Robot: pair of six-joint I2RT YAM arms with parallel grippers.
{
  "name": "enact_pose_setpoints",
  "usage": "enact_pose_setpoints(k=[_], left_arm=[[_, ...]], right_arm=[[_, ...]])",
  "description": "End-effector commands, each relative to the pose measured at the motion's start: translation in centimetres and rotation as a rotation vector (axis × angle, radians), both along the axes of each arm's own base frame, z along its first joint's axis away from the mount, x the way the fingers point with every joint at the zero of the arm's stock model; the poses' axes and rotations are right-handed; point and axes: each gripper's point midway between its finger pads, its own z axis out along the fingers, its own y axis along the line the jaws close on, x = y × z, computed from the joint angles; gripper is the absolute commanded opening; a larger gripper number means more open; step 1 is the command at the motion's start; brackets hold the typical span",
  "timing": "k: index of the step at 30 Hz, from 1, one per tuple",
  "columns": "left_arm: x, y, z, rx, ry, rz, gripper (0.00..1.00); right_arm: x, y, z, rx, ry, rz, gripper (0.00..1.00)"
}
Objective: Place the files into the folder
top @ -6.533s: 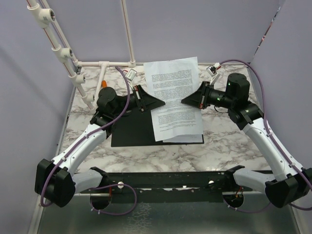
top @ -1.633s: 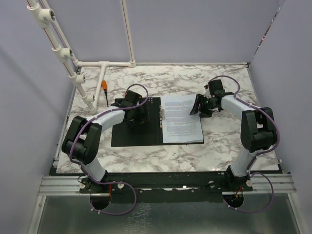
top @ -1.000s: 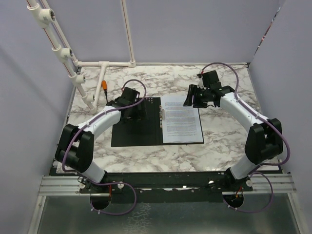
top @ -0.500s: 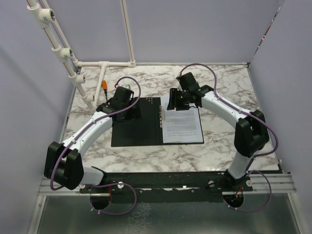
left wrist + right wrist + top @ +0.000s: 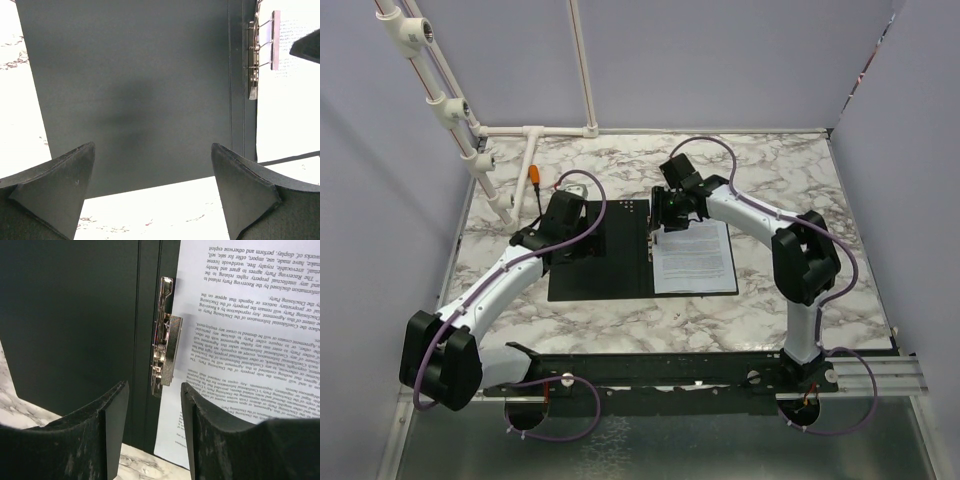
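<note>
Boxed in by plain lavender panels (image 5: 720, 60) at the back and on both sides. Below, a white tabletop (image 5: 790, 170) veined in grey like marble. At the far left corner, a frame of white PVC pipes (image 5: 583, 70) joined by tee fittings, rising out of view. Along the near edge, an aluminium rail (image 5: 890, 372) above a dull metal sheet (image 5: 670, 450). Lit evenly and softly.

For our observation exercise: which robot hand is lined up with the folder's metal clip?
The right hand: the metal clip shows between its fingers; the left hand is centred on the folder's bare black half.
</note>
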Motion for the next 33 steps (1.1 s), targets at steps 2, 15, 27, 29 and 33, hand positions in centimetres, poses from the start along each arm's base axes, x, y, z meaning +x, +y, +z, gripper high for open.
enact_pose_setpoints(k=[2, 15, 27, 29, 33], left_arm=[[-0.3, 0.0, 0.2, -0.008, -0.035, -0.032, 0.99], [-0.3, 0.0, 0.4, -0.014, -0.038, -0.034, 0.99], [-0.4, -0.1, -0.1, -0.014, -0.023, -0.039, 0.99], [-0.4, -0.2, -0.1, -0.013, -0.020, -0.038, 0.99], [-0.4, -0.1, -0.1, -0.012, -0.021, -0.038, 0.99]], right_arm=[[1.0, 0.7, -1.4, -0.031, 0.004, -0.042, 0.49], [0.8, 1.0, -3.9, -0.058, 0.041, -0.052, 0.35], [0.7, 1.2, -4.9, -0.066, 0.056, -0.048, 0.24], [0.7, 1.1, -5.0, -0.067, 0.056, -0.048, 0.21], [0.6, 0.9, -5.1, -0.076, 0.056, -0.045, 0.14]])
